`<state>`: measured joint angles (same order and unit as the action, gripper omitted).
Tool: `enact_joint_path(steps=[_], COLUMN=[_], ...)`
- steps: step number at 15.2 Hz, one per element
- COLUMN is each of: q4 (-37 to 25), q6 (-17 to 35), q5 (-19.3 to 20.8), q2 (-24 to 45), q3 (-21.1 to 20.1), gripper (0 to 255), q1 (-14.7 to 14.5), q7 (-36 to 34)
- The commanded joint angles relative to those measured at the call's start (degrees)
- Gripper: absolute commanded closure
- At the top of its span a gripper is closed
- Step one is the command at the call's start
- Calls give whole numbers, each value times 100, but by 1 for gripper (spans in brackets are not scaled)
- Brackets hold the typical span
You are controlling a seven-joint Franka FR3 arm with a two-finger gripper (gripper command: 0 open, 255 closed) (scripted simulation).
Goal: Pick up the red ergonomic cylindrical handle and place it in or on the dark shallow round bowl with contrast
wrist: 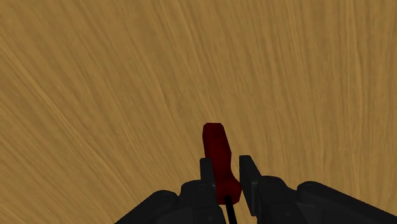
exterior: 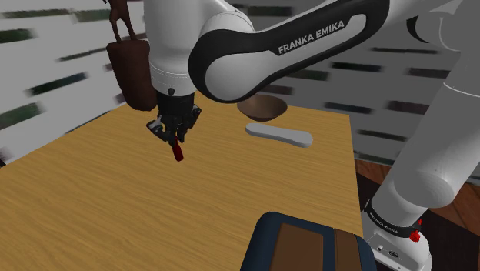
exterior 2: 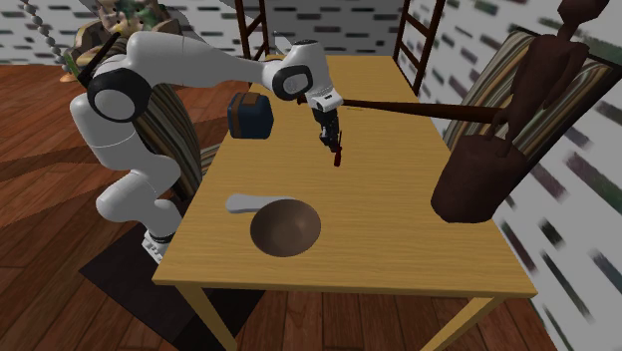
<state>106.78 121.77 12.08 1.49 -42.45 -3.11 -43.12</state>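
My black gripper (exterior: 175,142) is shut on a dark red cylindrical handle (exterior: 178,152), which hangs from the fingers above the wooden table (exterior: 115,200). In the wrist view the red handle (wrist: 218,159) sits clasped between the two fingers (wrist: 207,172), its free end pointing away over bare wood. From the second exterior view the gripper (exterior 2: 333,139) holds the handle (exterior 2: 338,155) above the table's middle. The dark brown shallow round bowl (exterior 2: 285,227) rests near the table edge closest to that camera; in the shoulder view the bowl (exterior: 264,107) lies partly behind my arm.
A flat grey oblong piece (exterior: 280,135) lies beside the bowl. A dark blue box with a brown top (exterior: 308,245) stands at the table's edge near my stand. A tall brown figurine (exterior 2: 491,150) stands on the table. Chairs ring the table.
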Motion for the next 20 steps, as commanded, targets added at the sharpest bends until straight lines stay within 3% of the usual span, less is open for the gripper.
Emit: enact_joint_path(steps=[1, 20], q4=[7, -1401], q6=[-7, -1377], q5=[-5, -84], q2=[9, 45], q3=[-4, -45], gripper=[255, 255], q1=[-3, -48], q7=[2, 211])
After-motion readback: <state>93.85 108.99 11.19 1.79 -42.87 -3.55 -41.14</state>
